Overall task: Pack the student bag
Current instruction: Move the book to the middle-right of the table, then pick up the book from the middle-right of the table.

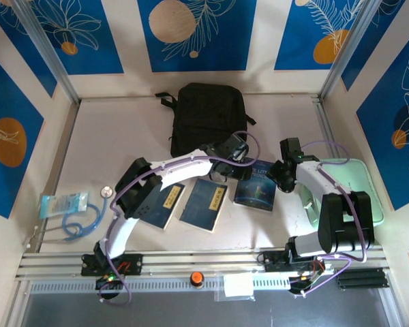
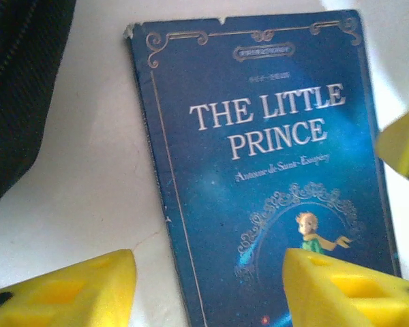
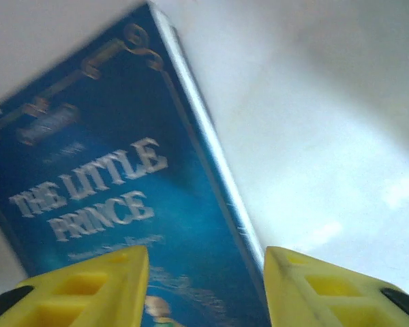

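At the far left of the table (image 1: 123, 129) lie a clear plastic packet (image 1: 63, 202) and a blue stethoscope (image 1: 82, 219), well apart from everything else. Next comes a dark blue book (image 1: 165, 204) with a second dark blue book (image 1: 206, 202) just beside it. My left arm crosses over the first one's upper part.

The student bag (image 1: 208, 116) lies flat toward the back of the table, near the middle, just behind my left gripper (image 1: 237, 153). That gripper's jaws are spread wide and empty over the Little Prince book (image 1: 255, 191). From my left wrist, the bag's black fabric is near the book's top-left corner.

My right gripper (image 1: 281, 174) hangs at that book's right edge. Its jaws are also spread and hold nothing, one finger over the cover and the other over bare table. Farthest right, a mint-green case (image 1: 361, 184) lies partly beneath my right arm.
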Controlling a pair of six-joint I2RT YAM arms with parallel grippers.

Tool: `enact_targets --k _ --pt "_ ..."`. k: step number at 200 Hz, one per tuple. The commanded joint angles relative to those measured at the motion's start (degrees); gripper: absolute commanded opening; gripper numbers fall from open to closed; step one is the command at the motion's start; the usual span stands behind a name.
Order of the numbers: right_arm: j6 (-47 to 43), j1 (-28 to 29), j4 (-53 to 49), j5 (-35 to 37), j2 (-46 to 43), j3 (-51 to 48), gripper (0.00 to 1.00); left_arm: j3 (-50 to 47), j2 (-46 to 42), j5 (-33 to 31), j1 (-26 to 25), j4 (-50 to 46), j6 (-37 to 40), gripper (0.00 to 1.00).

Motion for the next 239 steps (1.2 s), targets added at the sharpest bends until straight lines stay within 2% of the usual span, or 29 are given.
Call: enact_targets --k 1,28,64,118,147,188,239 --pt "-0.74 -0.48 -1.26 -0.04 0.12 -0.77 0.43 3.70 2.68 -1.19 -0.25 -3.26 0.30 0.52" --pt "-0.56 -1.13 -0.91 -0.71 2.00 -0.82 0.34 6.51 5.54 -1.14 -0.25 -5.21 0.52 0.48" --pt "-0.75 -1.34 -0.79 -2.30 4.98 -0.24 0.27 7.94 8.07 0.30 -0.25 -5.22 -1.27 0.45" --pt "-0.17 -1.57 -0.22 -3.50 6.47 -0.61 0.27 8.16 9.96 0.99 -0.25 -4.16 -3.62 0.48" --pt "0.22 -1.59 0.21 -4.61 6.94 -0.75 0.26 8.51 10.79 5.23 -0.24 -2.84 -4.50 0.47" --pt "0.57 -2.77 1.72 -7.40 7.62 -1.64 0.24 8.43 12.21 9.75 0.01 -0.93 -6.95 0.39" --pt "0.80 -3.48 2.46 -9.19 7.80 -2.24 0.23 8.25 10.67 15.79 0.01 2.83 -6.47 0.38"
